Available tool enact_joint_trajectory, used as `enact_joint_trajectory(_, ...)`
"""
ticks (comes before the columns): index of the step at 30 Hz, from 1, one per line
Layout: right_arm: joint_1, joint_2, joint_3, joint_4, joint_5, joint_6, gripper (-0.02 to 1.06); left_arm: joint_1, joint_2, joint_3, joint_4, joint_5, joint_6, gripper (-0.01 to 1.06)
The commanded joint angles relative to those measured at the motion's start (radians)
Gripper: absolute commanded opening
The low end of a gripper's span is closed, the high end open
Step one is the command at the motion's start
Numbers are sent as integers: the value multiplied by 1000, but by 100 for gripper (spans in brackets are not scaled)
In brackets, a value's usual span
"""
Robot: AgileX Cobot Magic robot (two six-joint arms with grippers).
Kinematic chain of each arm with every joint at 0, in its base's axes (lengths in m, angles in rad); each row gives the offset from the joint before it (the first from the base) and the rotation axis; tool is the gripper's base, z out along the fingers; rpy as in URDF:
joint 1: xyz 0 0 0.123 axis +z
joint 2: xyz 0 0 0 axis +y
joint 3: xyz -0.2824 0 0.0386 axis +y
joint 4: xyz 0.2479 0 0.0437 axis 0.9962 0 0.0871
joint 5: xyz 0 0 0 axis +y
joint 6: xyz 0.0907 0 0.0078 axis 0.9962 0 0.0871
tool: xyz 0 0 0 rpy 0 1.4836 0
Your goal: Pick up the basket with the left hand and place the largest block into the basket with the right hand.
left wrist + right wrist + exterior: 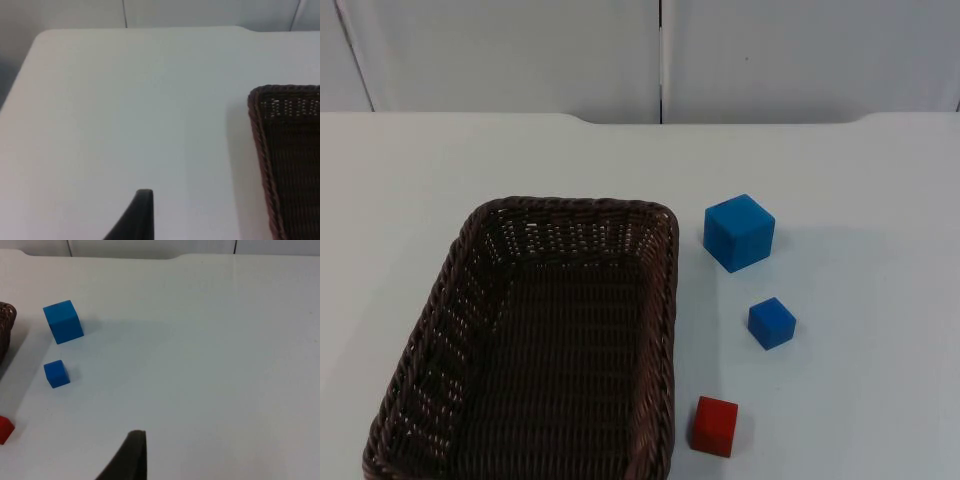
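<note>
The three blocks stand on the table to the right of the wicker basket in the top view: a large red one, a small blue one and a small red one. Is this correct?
Not quite: the large block is blue, not red, as the top view shows. The rest holds: the small blue block and the small red block stand with it on the white table, right of the wicker basket.

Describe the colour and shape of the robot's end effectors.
The left end effector shows as a plain matte black prong, broad at its base and narrowing to a blunt, squared end. The right end effector looks the same: black, tapered, blunt. No markings can be made out on either.
</note>
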Motion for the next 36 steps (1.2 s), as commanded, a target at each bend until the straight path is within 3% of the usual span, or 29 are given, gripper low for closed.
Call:
enact_joint_trajectory(1,-4,-2,-2,2,-1,0,105,4,17,-9,-48,-26,1,105)
enact_joint_trajectory(17,-4,-2,-2,2,-1,0,105,4,249,-9,-233,-161,234,105)
enact_joint_trajectory(28,-4,-2,-2,-1,-1,0,105,4,463,-11,-351,-219,328,105)
enact_joint_trajectory(36,-4,-2,-2,-1,-1,0,105,4,605,-13,-603,-221,543,105)
